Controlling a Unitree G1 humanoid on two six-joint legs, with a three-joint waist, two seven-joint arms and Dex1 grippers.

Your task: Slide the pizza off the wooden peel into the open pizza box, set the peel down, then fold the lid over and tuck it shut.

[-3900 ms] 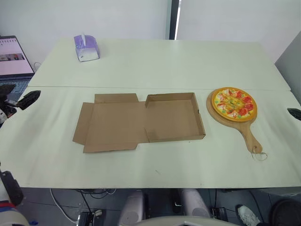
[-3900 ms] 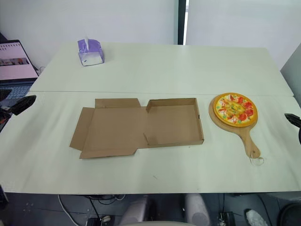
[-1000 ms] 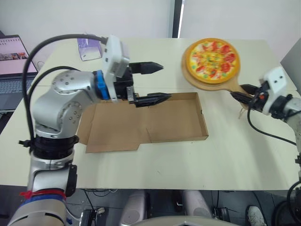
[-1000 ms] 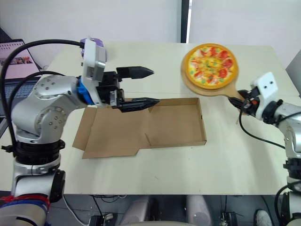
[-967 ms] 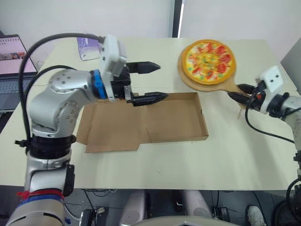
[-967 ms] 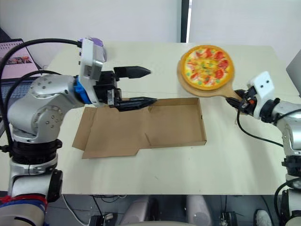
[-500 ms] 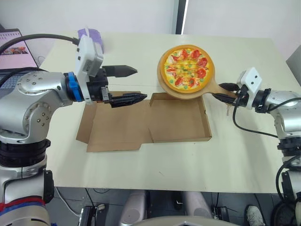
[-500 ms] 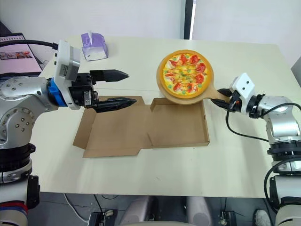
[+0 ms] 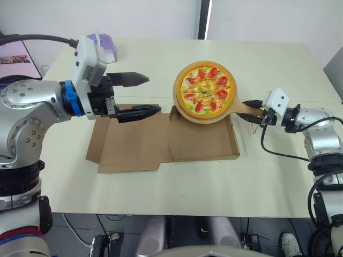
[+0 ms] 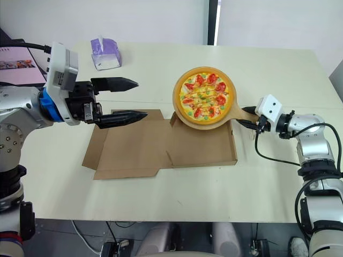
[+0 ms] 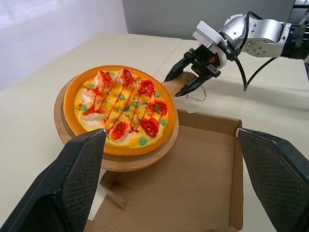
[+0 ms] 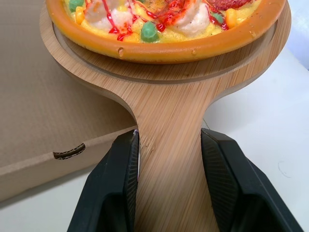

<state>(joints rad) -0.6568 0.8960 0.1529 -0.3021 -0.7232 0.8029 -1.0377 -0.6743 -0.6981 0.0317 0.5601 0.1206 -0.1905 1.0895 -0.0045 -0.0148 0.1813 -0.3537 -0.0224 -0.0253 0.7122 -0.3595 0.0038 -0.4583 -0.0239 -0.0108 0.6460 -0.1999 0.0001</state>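
The pizza [image 9: 206,92], orange-rimmed with red and green toppings, lies on the round wooden peel [image 9: 186,114]. My right gripper [image 9: 251,110] is shut on the peel's handle [image 12: 169,159], one finger [image 12: 120,193] on each side. The peel hangs above the far wall of the open cardboard box tray [image 9: 203,143]. The lid [image 9: 128,142] lies flat to the tray's left. My left gripper [image 9: 153,94] stands open above the lid's far edge, pointing toward the pizza [image 11: 120,108], with nothing between its fingers [image 11: 72,188].
A purple tissue box [image 9: 103,42] sits at the table's far left. A laptop screen [image 9: 13,56] stands beyond the left edge. A seam [image 9: 300,101] crosses the table behind the box. Bare tabletop [image 9: 187,187] lies in front of the box.
My right arm has carried the peel and pizza leftward, from the right of the tray to above the tray's far wall. My left gripper has come in from the left, still open.
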